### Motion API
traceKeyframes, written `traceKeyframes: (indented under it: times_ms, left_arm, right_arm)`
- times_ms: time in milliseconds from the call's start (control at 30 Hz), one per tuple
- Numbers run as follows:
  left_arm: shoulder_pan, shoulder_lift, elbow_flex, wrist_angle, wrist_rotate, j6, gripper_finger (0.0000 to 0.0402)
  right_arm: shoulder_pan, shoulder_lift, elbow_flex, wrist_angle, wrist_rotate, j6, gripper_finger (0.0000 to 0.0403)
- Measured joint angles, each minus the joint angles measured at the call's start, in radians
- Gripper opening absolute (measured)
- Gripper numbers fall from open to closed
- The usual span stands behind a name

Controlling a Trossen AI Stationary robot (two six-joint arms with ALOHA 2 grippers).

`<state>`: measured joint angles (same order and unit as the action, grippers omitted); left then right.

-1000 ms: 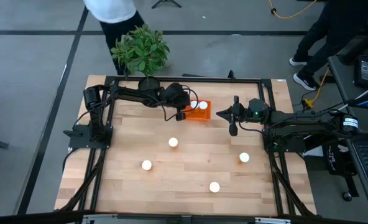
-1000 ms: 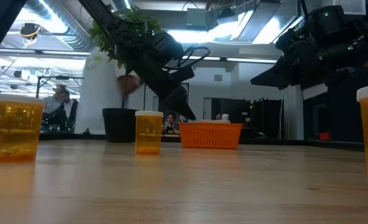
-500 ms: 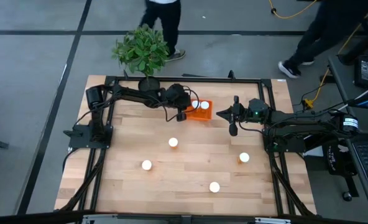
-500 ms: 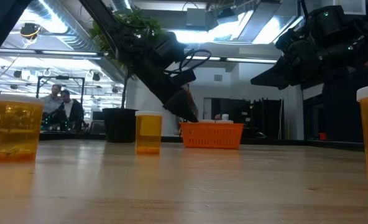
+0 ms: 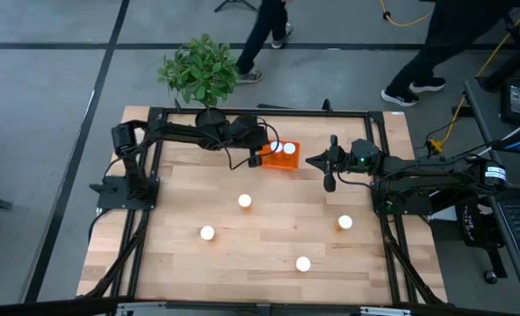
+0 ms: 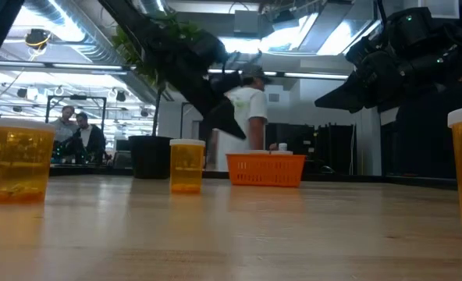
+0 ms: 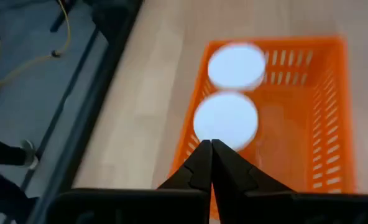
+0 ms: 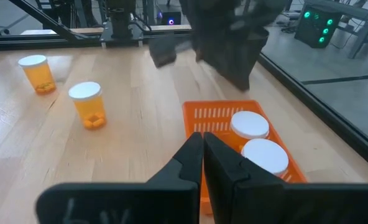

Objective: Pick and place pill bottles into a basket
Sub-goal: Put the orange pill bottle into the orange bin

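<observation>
Basket point(image 7: 333, 124): orange, slotted, holding two white-capped bottles point(image 7: 226, 119); both arms' fingers together.

No readable text from where I sit.

I find no label, brand, number or sign that I can make out in any of my four views: the pill bottles point(image 6: 186, 165) on the counter point(image 5: 269, 237) show plain orange bodies and blank white caps, the basket point(image 7: 308, 118) carries only its slotted walls, and both arms are bare dark housing (the green lights on the box beyond the counter edge point(image 8: 314, 25) are just lights, not characters). Fixtures in the room behind the counter in the low view are too small and dim for me to read any lettering.
</observation>
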<state>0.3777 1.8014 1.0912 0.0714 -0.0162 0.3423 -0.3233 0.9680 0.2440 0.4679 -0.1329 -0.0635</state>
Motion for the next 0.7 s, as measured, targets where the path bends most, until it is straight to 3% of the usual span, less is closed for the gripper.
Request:
traceKeyframes:
  times_ms: [200,367,533,700]
  left_arm:
    - [-0.050,-0.198,-0.009,-0.175,-0.025,0.045,0.0001]
    - [-0.107,-0.421,-0.137,-0.169,-0.072,-0.010,0.0002]
    - [-0.205,-0.600,-0.345,-0.063,-0.135,-0.103,0.0001]
    - [-0.298,-0.672,-0.515,0.069,-0.120,-0.123,0.0002]
  right_arm:
    - [0.000,0.000,0.000,-0.011,0.000,0.003,0.0018]
    - [0.000,0.000,0.000,-0.043,0.000,0.006,0.0018]
    - [0.013,0.000,0.000,-0.047,0.000,0.002,0.0018]
    - [0.044,0.000,0.000,-0.038,-0.001,0.002,0.0018]
